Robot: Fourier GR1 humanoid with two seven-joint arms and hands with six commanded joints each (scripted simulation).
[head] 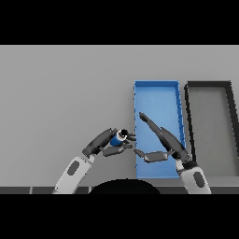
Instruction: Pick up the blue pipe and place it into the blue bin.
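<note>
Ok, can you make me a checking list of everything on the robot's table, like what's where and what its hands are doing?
Surface: grey table, bare where it shows.
Job's things: blue pipe held in the left hand, off the left side of the blue bin; not yet inside the bin.
Clutter: black bin to the right of the blue bin, nothing seen inside.
Hands: left hand curled round the pipe; right hand with straight fingers, over the blue bin, holding nothing.
Cables: nothing seen.
Surroundings: a strip of dark tiled floor past the table's near edge.
</note>
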